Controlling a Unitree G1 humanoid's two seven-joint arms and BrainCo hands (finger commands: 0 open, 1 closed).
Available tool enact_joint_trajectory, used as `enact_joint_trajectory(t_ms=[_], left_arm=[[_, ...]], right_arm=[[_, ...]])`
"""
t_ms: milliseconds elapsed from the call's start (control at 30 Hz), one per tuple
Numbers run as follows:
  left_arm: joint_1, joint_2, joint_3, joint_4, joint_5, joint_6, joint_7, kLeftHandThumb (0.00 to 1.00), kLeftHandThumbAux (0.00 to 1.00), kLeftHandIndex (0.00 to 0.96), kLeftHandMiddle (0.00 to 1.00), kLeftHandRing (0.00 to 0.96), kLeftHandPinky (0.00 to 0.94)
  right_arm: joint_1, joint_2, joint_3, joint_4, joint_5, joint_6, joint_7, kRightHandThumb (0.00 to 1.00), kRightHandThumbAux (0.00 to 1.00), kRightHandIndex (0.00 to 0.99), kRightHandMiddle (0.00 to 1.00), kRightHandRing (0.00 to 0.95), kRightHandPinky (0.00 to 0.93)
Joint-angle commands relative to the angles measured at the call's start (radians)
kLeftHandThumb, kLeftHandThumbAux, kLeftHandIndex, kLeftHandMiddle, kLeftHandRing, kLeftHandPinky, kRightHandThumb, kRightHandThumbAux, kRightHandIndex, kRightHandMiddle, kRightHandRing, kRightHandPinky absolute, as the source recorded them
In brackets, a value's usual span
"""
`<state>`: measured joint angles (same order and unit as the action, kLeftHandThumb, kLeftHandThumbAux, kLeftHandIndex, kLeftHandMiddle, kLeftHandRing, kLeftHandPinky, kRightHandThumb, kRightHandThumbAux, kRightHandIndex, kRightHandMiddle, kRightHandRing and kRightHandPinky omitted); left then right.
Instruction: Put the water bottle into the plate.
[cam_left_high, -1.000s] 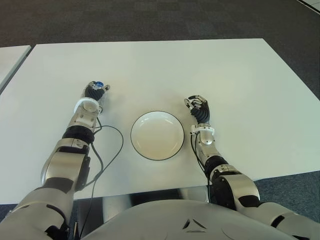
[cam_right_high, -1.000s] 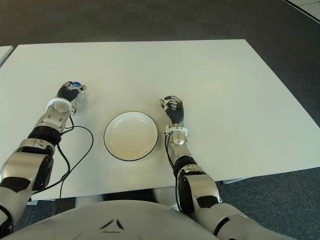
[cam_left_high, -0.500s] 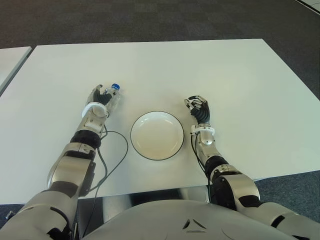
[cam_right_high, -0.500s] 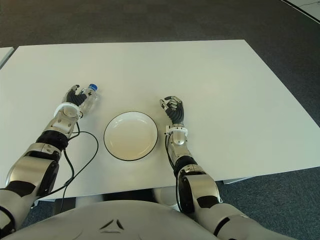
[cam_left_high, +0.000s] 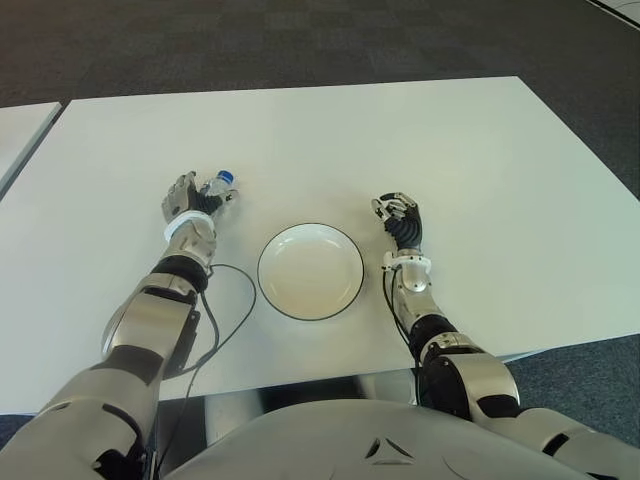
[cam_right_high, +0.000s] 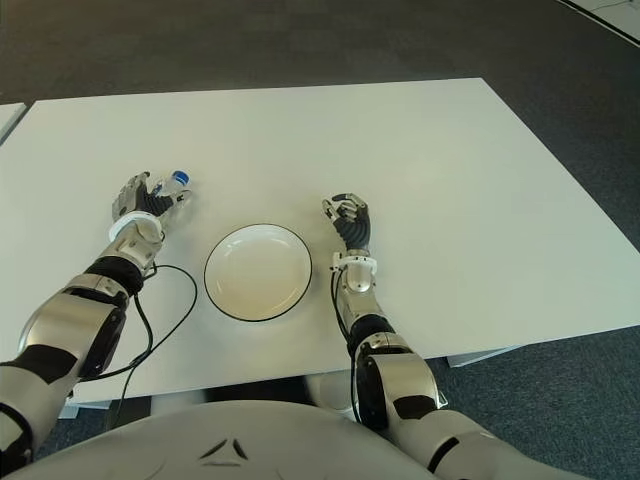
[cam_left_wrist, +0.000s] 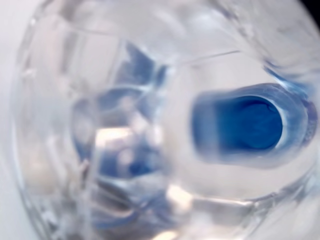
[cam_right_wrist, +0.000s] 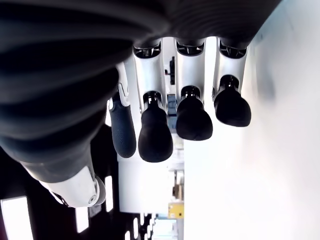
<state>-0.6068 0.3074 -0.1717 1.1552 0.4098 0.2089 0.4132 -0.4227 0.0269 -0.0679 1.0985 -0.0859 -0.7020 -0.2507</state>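
A small clear water bottle (cam_left_high: 216, 188) with a blue cap is against my open left hand (cam_left_high: 188, 198), left of the plate and a hand's width from its rim. The cap points away from me and toward the plate side. In the left wrist view the bottle (cam_left_wrist: 150, 120) fills the picture, its blue cap showing through the clear plastic. The white plate (cam_left_high: 310, 272) with a dark rim lies empty on the white table (cam_left_high: 400, 130) in front of me. My right hand (cam_left_high: 403, 218) shows just right of the plate, fingers curled with nothing in them.
A black cable (cam_left_high: 236, 300) loops over the table between my left forearm and the plate. A second white table (cam_left_high: 18, 130) shows at the far left. Dark carpet lies beyond the far edge.
My left hand has pushed the bottle a little toward the plate and tipped it from upright to leaning, then turned at the wrist. The right hand has not moved.
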Motion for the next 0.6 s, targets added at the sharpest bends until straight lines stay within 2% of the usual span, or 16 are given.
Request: enact_joint_trajectory(t_ms=[33, 167, 467, 600], left_arm=[[0.086, -0.039, -0.052, 0.139, 0.037, 0.087, -0.014, 0.273, 0.489, 0.0, 0.0, 0.0, 0.0], [0.069, -0.043, -0.078, 0.151, 0.059, 0.134, -0.014, 0.326, 0.505, 0.0, 0.0, 0.0, 0.008], [0.057, -0.047, -0.099, 0.149, 0.071, 0.177, -0.016, 0.459, 0.518, 0.0, 0.0, 0.0, 0.028], [0.05, -0.049, -0.135, 0.144, 0.106, 0.193, -0.006, 0.492, 0.515, 0.0, 0.018, 0.0, 0.051]], right_arm=[[0.036, 0.008, -0.01, 0.002, 0.018, 0.016, 0.013, 0.708, 0.726, 0.438, 0.79, 0.798, 0.808], [0.039, 0.008, -0.012, -0.003, 0.025, 0.018, 0.024, 0.708, 0.726, 0.438, 0.793, 0.8, 0.809], [0.04, 0.01, -0.023, -0.005, 0.037, 0.016, 0.049, 0.708, 0.726, 0.439, 0.796, 0.8, 0.808], [0.038, 0.015, -0.035, -0.007, 0.051, 0.023, 0.071, 0.707, 0.726, 0.438, 0.794, 0.795, 0.8]])
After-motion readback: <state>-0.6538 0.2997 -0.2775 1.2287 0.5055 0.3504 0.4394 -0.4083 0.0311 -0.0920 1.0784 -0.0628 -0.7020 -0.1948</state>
